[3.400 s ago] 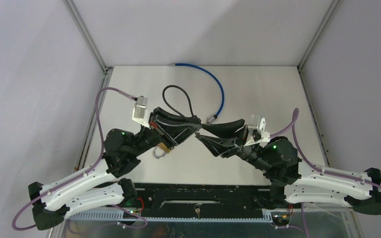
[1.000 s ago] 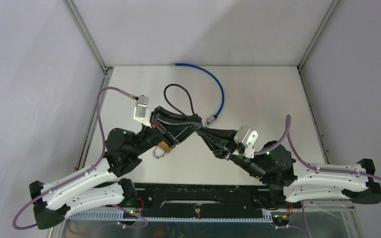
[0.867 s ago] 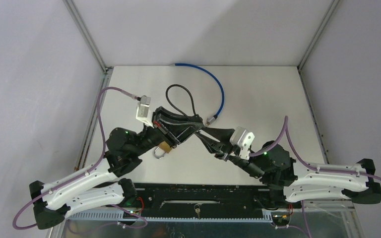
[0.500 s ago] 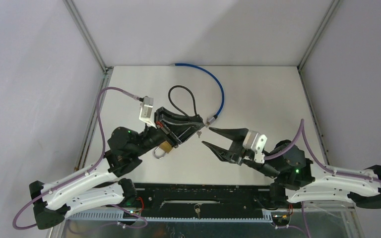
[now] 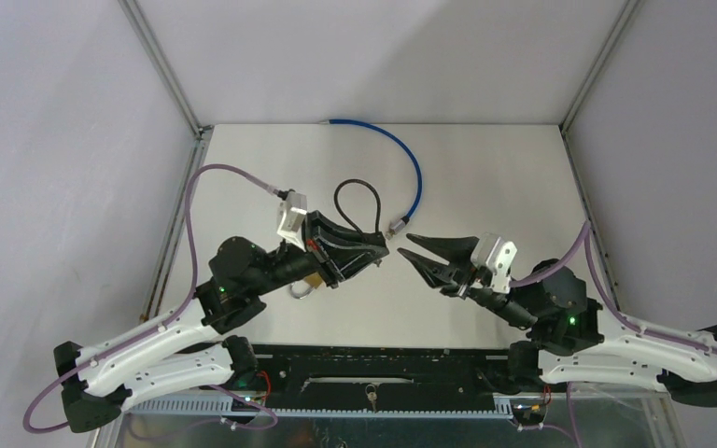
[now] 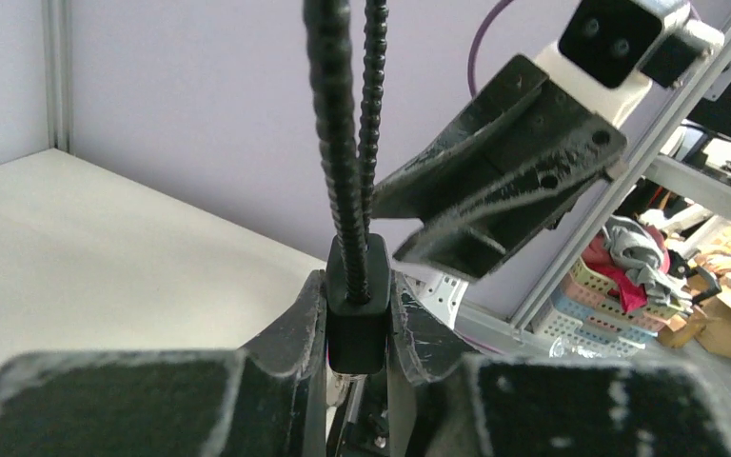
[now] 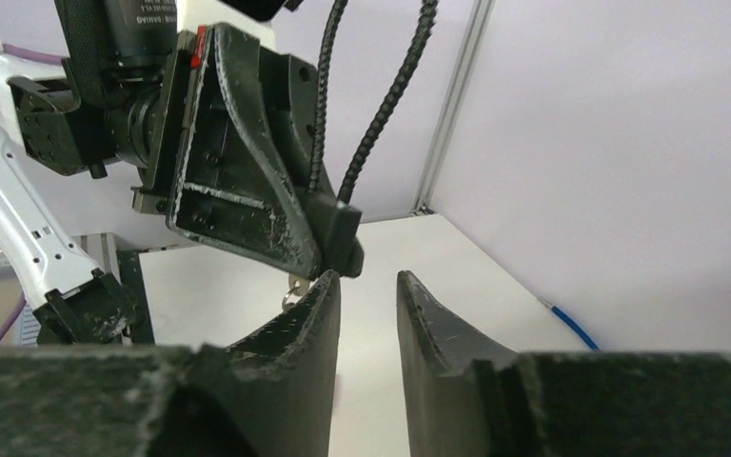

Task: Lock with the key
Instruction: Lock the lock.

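Observation:
My left gripper [image 5: 376, 248] is shut on the black body of a cable lock [image 6: 357, 324], whose ribbed black cable [image 5: 355, 200] loops up behind it. In the left wrist view the body is pinched between both fingers [image 6: 306, 319]. A small silver key ring [image 7: 292, 293] hangs under the lock body [image 7: 343, 236]; the key's blade is hidden. My right gripper [image 5: 404, 245] stands open just right of the lock, nothing between its jaws. In its own wrist view, my right gripper [image 7: 366, 283] has its left fingertip close under the lock body.
A brass padlock [image 5: 309, 280] lies on the table below my left gripper, partly hidden. A blue cable [image 5: 414, 166] curves across the far table, its metal end [image 5: 397, 224] lying near both grippers. Metal frame posts and purple walls enclose the white table [image 5: 485, 177].
My right gripper, shut at the lock's key a second ago, has opened and drawn back to the right. My left gripper has swung the lock to the right.

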